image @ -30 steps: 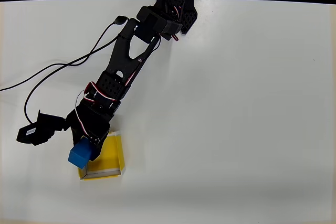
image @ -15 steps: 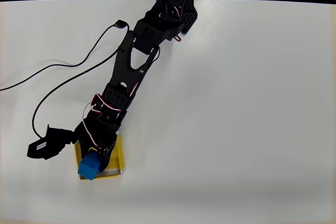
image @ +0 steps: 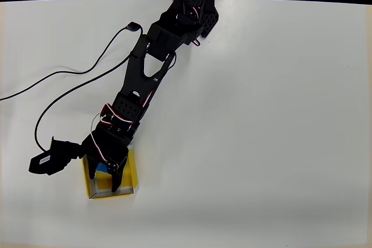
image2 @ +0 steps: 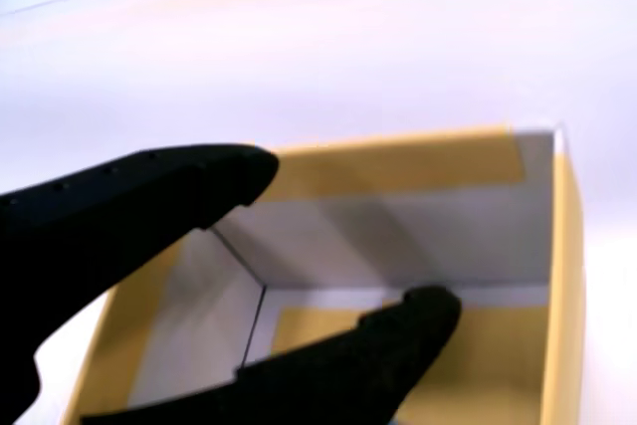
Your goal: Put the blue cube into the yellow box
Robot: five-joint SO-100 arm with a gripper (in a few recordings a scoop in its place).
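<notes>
The yellow box [image: 129, 171] sits at the lower left of the white table in the overhead view. My gripper [image: 105, 182] hangs right over it, open. Just a sliver of the blue cube [image: 102, 168] shows beneath the gripper body, inside the box outline; the rest of it is hidden. In the wrist view the two black fingers of the gripper [image2: 348, 236] stand apart with nothing between them, and past them I see the box's pale inner walls and yellow rim [image2: 563, 276].
A black camera module [image: 49, 161] juts out left of the gripper, and its black cable [image: 58, 74] loops across the left of the table. The arm's base [image: 195, 1] stands at the far edge. Bare white table lies to the right.
The gripper carried the blue cube down over the box, then opened. The cube has dropped out of the fingers and now lies mostly hidden under the gripper.
</notes>
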